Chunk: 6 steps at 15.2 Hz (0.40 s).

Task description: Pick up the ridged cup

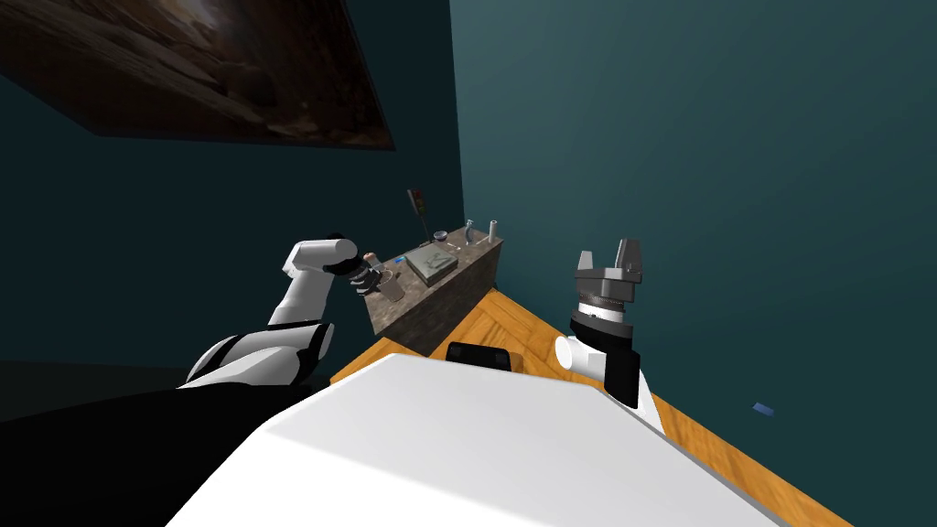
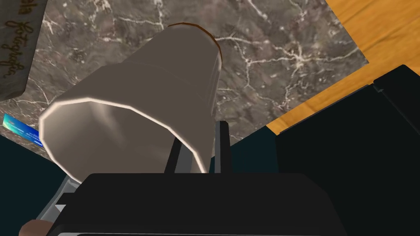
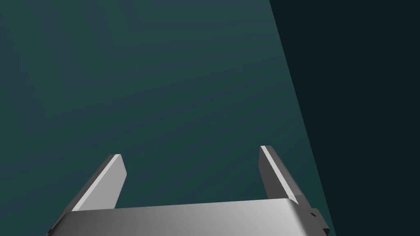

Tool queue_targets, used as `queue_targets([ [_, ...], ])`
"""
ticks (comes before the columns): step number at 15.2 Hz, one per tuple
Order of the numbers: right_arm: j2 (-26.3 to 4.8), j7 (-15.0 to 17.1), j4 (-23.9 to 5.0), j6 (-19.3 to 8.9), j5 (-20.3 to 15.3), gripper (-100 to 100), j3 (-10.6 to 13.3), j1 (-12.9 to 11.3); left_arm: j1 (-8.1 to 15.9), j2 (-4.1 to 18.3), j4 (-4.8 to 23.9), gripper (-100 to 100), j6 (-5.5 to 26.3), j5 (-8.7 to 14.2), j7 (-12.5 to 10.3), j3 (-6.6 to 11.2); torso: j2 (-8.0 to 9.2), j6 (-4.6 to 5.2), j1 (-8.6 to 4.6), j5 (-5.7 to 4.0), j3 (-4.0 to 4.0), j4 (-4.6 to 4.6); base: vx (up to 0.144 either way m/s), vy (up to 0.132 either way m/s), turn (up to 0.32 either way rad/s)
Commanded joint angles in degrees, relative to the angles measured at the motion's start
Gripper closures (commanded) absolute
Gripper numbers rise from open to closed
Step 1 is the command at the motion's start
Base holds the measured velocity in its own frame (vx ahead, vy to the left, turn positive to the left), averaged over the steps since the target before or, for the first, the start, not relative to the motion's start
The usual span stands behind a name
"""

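Your left pincer (image 2: 199, 139) is pinching the ridged cup (image 2: 135, 102) by its wall. The two fingers (image 2: 222, 143) are sitting close together, one seemingly inside the mouth and one outside against the side. The cup is a pale grey-brown. It is leaning well over in the grip, with its faceted mouth turning back toward the pincer's dark body and its brown-edged base pointing away over the counter (image 2: 287, 53).

In the head view you are seeing the cup (image 1: 392, 285) at the counter's near end, by its left edge, with the left arm reaching in from that side. You cannot tell from either view whether the base is touching the dark, white-veined top or hanging just above it.

A blue card (image 2: 20, 129) is lying on the counter's left edge just beside the cup's mouth. A grey slab with script lettering (image 2: 16, 41) is resting further in, toward the middle of the top. A few small pale upright things (image 1: 493, 229) are standing at the far end.

The wooden floor (image 2: 369, 28) is showing past the counter's right edge.

Your right pincer (image 3: 189, 151) is holding nothing, its fingers spread wide. The head view is showing it raised (image 1: 618, 252) well apart from the counter, to its right.
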State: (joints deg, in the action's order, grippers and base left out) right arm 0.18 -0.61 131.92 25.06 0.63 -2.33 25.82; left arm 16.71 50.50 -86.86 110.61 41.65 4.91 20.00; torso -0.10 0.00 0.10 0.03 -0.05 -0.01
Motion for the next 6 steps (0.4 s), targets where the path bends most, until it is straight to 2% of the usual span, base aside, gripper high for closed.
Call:
queue_targets([
  [1,0.0,0.0,0.0,0.0,0.0,0,0.0,0.0,0.0,0.0,0.0,100,0.0,0.0,0.0,0.0,0.0,0.0,0.0,0.0,0.0,0.0,0.0,0.0,0.0],
  [2,0.0,0.0,0.0,0.0,0.0,0,0.0,0.0,-0.01,-0.01,0.0,100,0.02,0.0,0.01,-0.01,-0.01,-0.01,0.0,0.0,0.0,0.01,0.0,0.0,0.0],
  [3,0.0,0.0,0.0,0.0,0.0,0,0.0,0.0,0.29,0.62,-1.05,100,1.63,0.7,-0.32,0.61,-0.01,-0.01,0.01,0.0,0.0,0.01,0.01,-0.001,0.022],
  [5,0.0,0.0,0.0,0.0,0.0,0,0.0,0.01,0.49,1.06,-1.67,100,2.76,1.19,-0.49,1.02,-0.05,-0.03,-0.01,-0.04,0.0,0.05,0.026,-0.002,0.03],
  [6,0.0,0.0,0.0,0.0,0.0,0,0.0,0.01,0.14,0.61,-1.57,100,1.93,0.84,-0.48,0.72,-0.07,-0.03,-0.03,-0.05,0.0,0.05,0.018,-0.001,0.013],
])
